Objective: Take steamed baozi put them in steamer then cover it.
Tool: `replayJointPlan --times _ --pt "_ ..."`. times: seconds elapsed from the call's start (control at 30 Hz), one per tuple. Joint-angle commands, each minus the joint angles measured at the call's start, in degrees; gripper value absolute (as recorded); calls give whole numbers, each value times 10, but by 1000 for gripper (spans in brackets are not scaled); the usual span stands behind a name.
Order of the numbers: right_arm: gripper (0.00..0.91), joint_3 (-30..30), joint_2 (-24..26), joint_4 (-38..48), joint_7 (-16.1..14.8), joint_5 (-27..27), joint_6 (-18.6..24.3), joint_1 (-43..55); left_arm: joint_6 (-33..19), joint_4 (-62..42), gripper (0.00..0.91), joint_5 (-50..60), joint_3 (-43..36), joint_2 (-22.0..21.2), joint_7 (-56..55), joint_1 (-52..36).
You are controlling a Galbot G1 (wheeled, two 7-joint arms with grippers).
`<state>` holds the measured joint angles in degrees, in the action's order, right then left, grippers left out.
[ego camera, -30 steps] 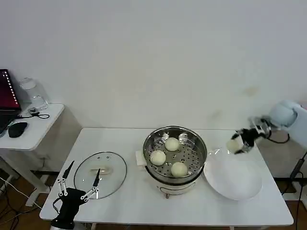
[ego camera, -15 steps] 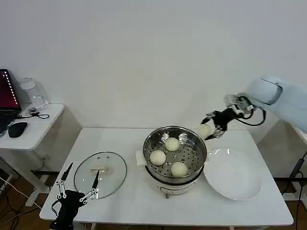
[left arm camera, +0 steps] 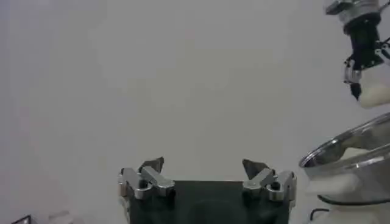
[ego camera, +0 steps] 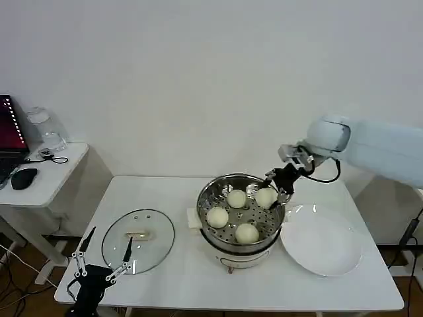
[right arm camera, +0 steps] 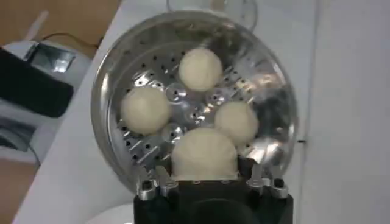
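The steamer (ego camera: 218, 251) stands mid-table, a shiny steel pot with a perforated tray (right arm camera: 183, 97). On the tray lie three cream-white steamed baozi (right arm camera: 200, 69) (right arm camera: 145, 109) (right arm camera: 236, 120). My right gripper (ego camera: 274, 188) hangs over the pot's back right rim, shut on another baozi (right arm camera: 205, 153), which sits just above the tray (ego camera: 266, 197). My left gripper (ego camera: 108, 246) waits open and holding nothing at the table's front left corner, beside the glass lid (ego camera: 137, 232). From the left wrist, the open left gripper (left arm camera: 204, 171) faces the white wall.
A white plate (ego camera: 322, 241) lies right of the steamer, bare. The glass lid with its pale handle lies flat to the pot's left. A side table (ego camera: 39, 178) with a jar, a mouse and a laptop stands farther left. A white wall is behind.
My right gripper has carried the baozi leftward from above the plate to over the steamer and raised it a little. The left gripper has shifted slightly.
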<state>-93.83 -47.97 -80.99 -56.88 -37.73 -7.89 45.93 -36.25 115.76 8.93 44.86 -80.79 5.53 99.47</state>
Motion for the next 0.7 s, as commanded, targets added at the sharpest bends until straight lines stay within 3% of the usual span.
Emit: replayJointPlan --times 0.03,0.57,0.6,0.63,0.7 --pt "715 -57 -45 6 9 -7 -11 3 -1 0 907 -1 -1 -1 0 0" --pt "715 -54 -73 38 9 5 -10 -23 -3 0 907 -5 1 -2 -2 1" --pt "725 -54 -74 39 9 4 -10 -24 -4 -1 907 -5 2 -2 -2 1" --pt "867 -52 -73 39 11 3 -10 -26 -6 -2 907 -5 2 -2 -3 3" --pt "907 -51 -73 38 12 4 -9 -28 -7 -3 907 -4 2 -2 -3 4"
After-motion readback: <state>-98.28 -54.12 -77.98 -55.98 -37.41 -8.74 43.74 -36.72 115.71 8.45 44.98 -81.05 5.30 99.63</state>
